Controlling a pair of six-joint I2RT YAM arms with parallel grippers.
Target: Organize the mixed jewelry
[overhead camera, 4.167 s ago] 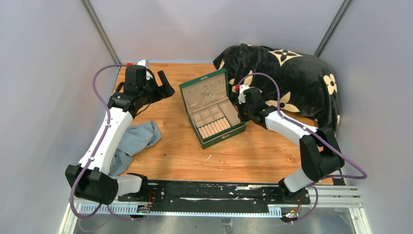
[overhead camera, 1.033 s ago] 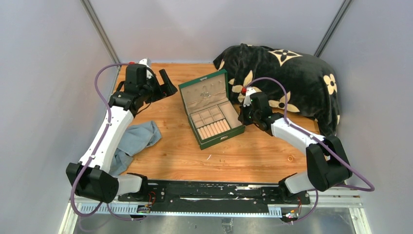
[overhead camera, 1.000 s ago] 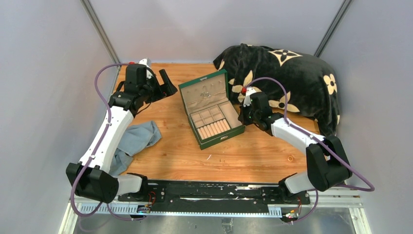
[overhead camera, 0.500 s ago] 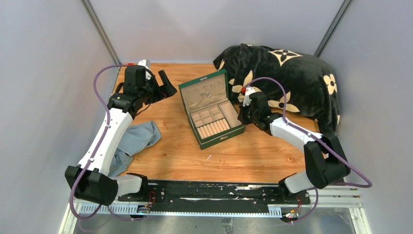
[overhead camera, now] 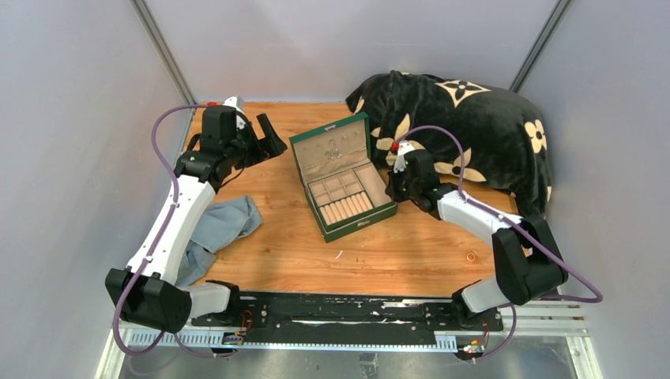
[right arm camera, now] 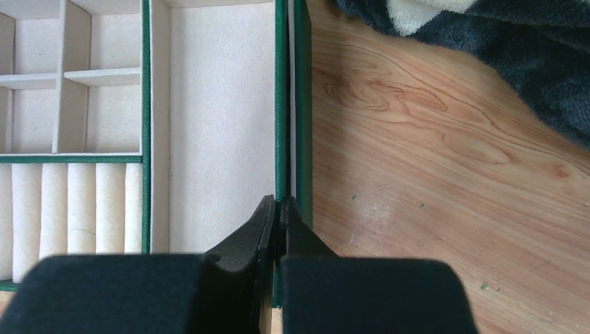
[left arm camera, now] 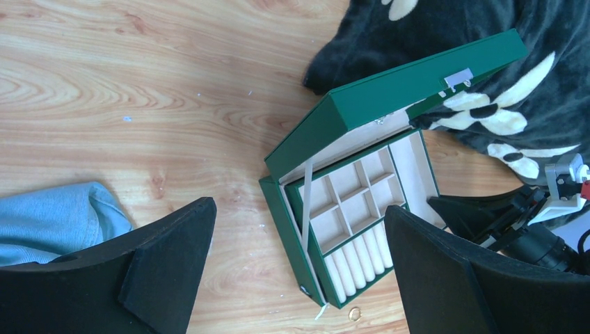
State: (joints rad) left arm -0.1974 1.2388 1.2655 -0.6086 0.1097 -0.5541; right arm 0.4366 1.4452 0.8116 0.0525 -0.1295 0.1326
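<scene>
Green box (overhead camera: 344, 175) sits open mid-table (overhead camera: 395, 253), its lid (overhead camera: 332, 146) tilted back toward the black flowered blanket (overhead camera: 466, 126). Inside that lid a silvery cluster (overhead camera: 335, 150) glints, but from above it is only a speck, too small to tell what the pieces are. In the left wrist view the lid's inner face is turned away, so the cluster is hidden there. Out on the bare wood, well to the right of the box and near the front edge, lies the gold ring (overhead camera: 472, 257), apart from everything. The left gripper (left arm camera: 299, 209) hangs over the far left of the table with its fingers spread wide and nothing between them, and a blue cloth (overhead camera: 225, 225) is bunched beside its arm. The right gripper (right arm camera: 279, 209) is down at the box's right wall, fingers pressed together right on the green rim. Whether they nip the wall or just meet over it, I can't tell, and from above the wrist covers the tips. A small gold loop (left arm camera: 354, 314) shows at the bottom of the left wrist view, off the box's front corner. It is fully in view, and it is loose on the wood, not part of the clasp.
</scene>
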